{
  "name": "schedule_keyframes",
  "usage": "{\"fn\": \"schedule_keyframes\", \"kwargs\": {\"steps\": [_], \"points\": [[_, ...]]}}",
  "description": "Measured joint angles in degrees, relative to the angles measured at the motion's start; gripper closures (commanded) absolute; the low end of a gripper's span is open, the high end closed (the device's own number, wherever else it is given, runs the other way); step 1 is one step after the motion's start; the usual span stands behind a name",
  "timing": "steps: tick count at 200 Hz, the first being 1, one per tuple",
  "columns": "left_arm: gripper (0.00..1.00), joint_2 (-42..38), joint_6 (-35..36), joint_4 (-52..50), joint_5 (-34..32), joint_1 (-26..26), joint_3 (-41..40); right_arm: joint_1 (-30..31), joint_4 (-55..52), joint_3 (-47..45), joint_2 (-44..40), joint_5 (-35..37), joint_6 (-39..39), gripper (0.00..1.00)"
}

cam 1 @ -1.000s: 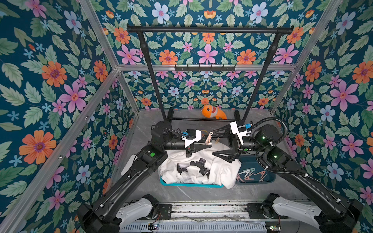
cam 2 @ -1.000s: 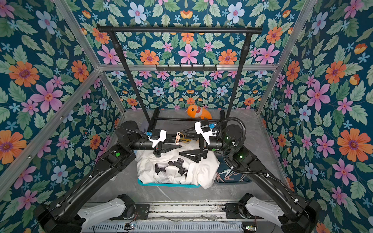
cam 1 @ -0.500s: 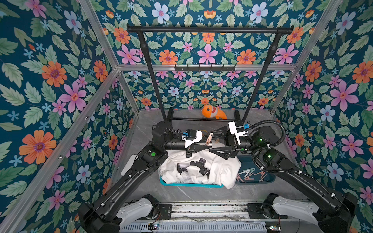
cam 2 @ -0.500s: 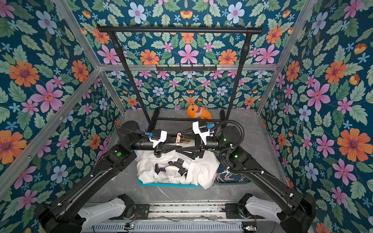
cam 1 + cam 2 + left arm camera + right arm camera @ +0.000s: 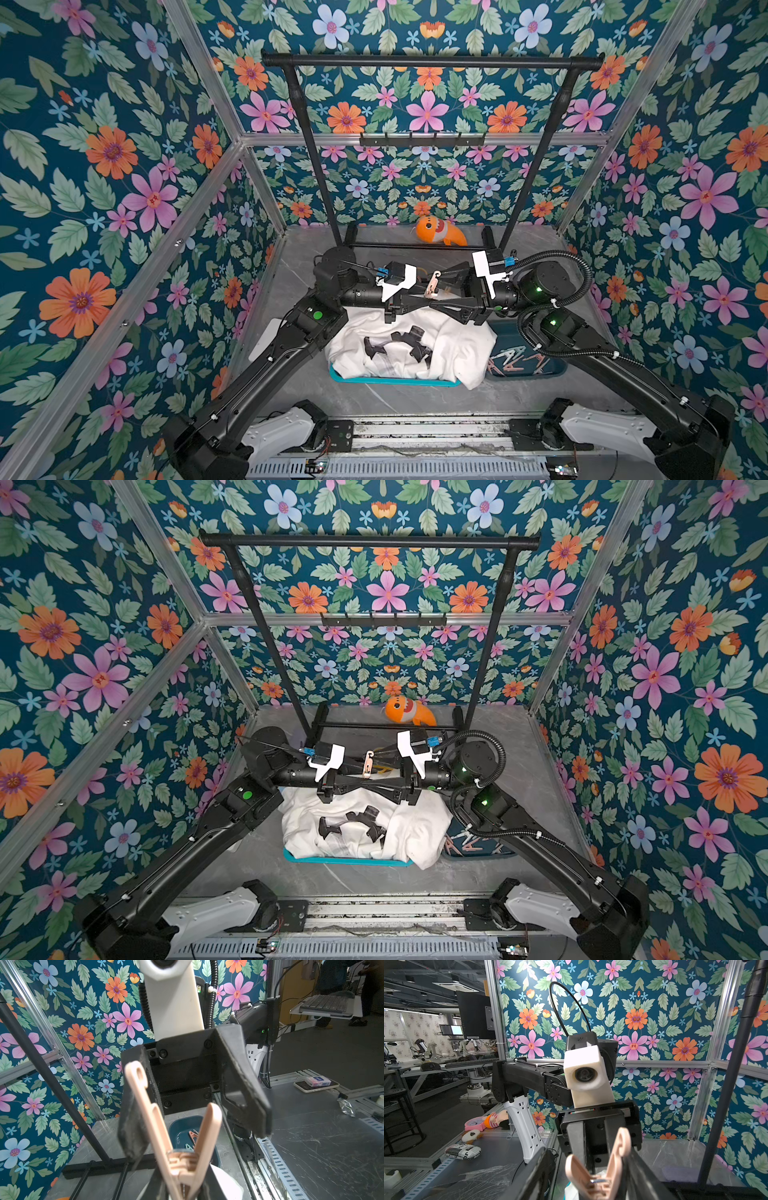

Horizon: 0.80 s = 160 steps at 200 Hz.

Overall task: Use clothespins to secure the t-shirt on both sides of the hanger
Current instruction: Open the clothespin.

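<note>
Plainly, the pink clothespin [image 5: 158, 1126] looks like light, stiff, slippery plastic, held in the air near the t-shirt [image 5: 449, 349]. Left jaws are closed on its spring end; right jaws, half open, straddle both handles, probably the place to squeeze.

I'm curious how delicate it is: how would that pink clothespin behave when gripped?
The pink clothespin looks thin, smooth plastic: probably light, stiff, slippery. Its two legs splay from a sprung hinge, so squeezing them likely opens its tip.
</note>
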Motion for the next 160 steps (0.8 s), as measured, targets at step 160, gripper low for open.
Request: {"fn": "schedule_keyframes", "kwargs": {"steps": [160], "points": [[0.99, 0.39, -3.89, 0.44, 1.75, -0.02, 1.20, 0.70, -1.07, 0.83, -0.09, 1.95, -2.14, 0.67]]}}
